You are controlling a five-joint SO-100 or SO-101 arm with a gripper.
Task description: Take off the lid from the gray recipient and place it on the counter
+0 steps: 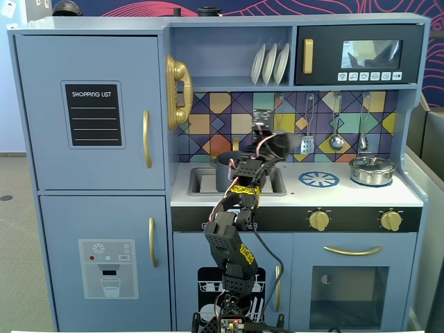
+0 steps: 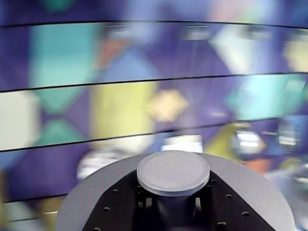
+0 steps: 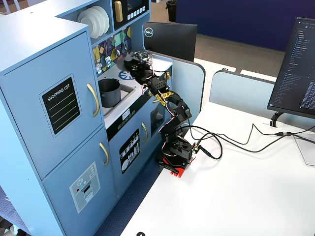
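The gray recipient (image 1: 225,171) stands uncovered in the recessed sink; it also shows in a fixed view (image 3: 109,92). My gripper (image 1: 272,148) is shut on the knob (image 2: 173,172) of the dark-gray lid (image 2: 250,185) and holds the lid tilted in the air, up and to the right of the recipient, in front of the tiled backsplash. In the side fixed view the gripper (image 3: 134,62) and lid hang above the white counter (image 3: 114,74). The counter (image 1: 347,195) carries the blue burner print (image 1: 319,180). The fingertips are hidden under the knob.
A shiny silver pot with a glass lid (image 1: 372,170) stands at the counter's right end. Utensils (image 1: 336,141) hang on the backsplash. The sink (image 1: 198,182) lies left of the burner. White plates (image 1: 270,63) stand on the shelf above. A monitor (image 3: 170,39) stands behind the kitchen.
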